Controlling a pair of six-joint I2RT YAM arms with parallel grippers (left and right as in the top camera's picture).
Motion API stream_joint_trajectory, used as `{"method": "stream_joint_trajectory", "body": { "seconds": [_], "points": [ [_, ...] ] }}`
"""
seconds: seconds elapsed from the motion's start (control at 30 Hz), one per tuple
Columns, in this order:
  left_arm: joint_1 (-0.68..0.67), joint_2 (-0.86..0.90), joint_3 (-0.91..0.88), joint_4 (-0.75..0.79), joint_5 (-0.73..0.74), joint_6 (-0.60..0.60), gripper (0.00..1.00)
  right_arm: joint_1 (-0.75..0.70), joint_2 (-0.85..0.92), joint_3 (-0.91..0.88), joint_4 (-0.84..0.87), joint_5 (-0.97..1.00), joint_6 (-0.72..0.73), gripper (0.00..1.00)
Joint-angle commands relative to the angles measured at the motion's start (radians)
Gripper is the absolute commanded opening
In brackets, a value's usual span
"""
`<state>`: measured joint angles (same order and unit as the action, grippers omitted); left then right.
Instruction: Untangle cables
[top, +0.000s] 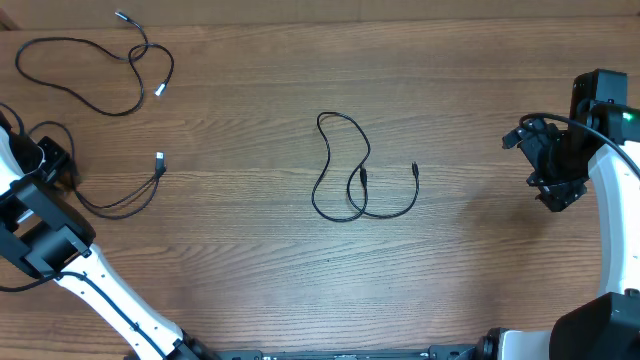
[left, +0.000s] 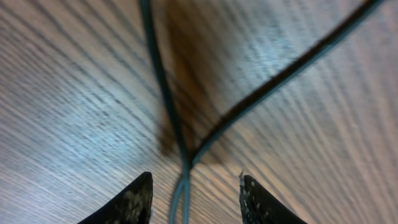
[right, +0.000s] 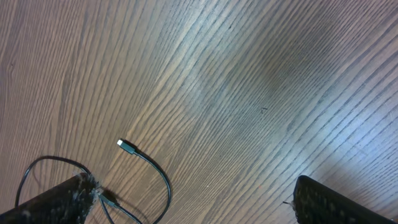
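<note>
Cables (top: 362, 178) lie in three separate spots on your table (top: 470, 280), none touching another. The far-left cable (top: 132, 55) sprawls in loose loops in the far left corner, and one silver plug sits close to the table's far edge. The near-left cable (top: 159, 160) curves from its silver plug back toward the left edge. The centre cable (top: 414, 170) sits mid-table, folded in a tall loop that crosses itself. You have broad bare wood between the centre cable and the right side, a clear strip all along the near edge, and a narrower gap between the centre cable and the near-left one. Your left arm reaches in diagonally from the near left corner, and its left claw (top: 52, 160) is hard against the left edge and low over the wood. In the left wrist view, two strands of the near-left cable cross and run down between its fingers (left: 134, 202), which stand apart without pinching them, so that claw is open around the cable. Your right arm rises along the right edge with its wrist turned inward. The right claw (top: 535, 165) hangs above bare table, spread wide and holding nothing, well apart from every cable. The right wrist view shows one plug (right: 122, 144) of the centre cable beside its finger.
</note>
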<state>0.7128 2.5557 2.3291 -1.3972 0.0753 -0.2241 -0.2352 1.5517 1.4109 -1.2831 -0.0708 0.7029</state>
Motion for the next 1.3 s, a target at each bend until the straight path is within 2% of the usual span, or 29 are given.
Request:
{"method": "stream_joint_trajectory", "body": {
  "seconds": [0.0, 0.2, 0.4, 0.53, 0.57, 0.6, 0.63, 0.73, 1.03, 1.17, 1.27],
  "points": [
    [-0.008, 0.008, -0.032, 0.010, -0.074, 0.026, 0.46, -0.002, 0.003, 0.009, 0.002, 0.010, 0.004, 1.00],
    [-0.007, 0.008, -0.086, 0.055, -0.075, 0.026, 0.49, -0.002, 0.003, 0.009, 0.002, 0.010, 0.004, 1.00],
    [-0.007, 0.008, -0.116, 0.080, -0.075, 0.026, 0.43, -0.002, 0.003, 0.009, 0.002, 0.010, 0.004, 1.00],
    [-0.007, 0.008, -0.143, 0.100, -0.075, 0.026, 0.28, -0.002, 0.003, 0.009, 0.002, 0.010, 0.004, 1.00],
    [-0.007, 0.008, -0.153, 0.106, -0.075, 0.026, 0.21, -0.002, 0.003, 0.009, 0.002, 0.010, 0.004, 1.00],
    [-0.007, 0.008, -0.168, 0.117, -0.075, 0.025, 0.09, -0.002, 0.003, 0.009, 0.002, 0.010, 0.004, 1.00],
    [-0.007, 0.008, -0.171, 0.119, -0.075, 0.013, 0.05, -0.002, 0.003, 0.009, 0.002, 0.010, 0.004, 1.00],
    [-0.006, 0.008, -0.174, 0.122, -0.070, -0.091, 0.04, -0.002, 0.003, 0.009, 0.002, 0.010, 0.004, 1.00],
    [0.062, 0.008, -0.173, 0.188, 0.291, -0.388, 0.04, -0.002, 0.003, 0.009, 0.002, 0.010, 0.004, 1.00],
    [0.098, 0.008, -0.173, 0.230, 0.437, -0.473, 0.04, -0.002, 0.003, 0.009, 0.002, 0.010, 0.004, 1.00],
    [0.111, 0.008, -0.173, 0.240, 0.458, -0.495, 0.04, -0.002, 0.003, 0.009, 0.002, 0.010, 0.004, 1.00]
  ]
}}
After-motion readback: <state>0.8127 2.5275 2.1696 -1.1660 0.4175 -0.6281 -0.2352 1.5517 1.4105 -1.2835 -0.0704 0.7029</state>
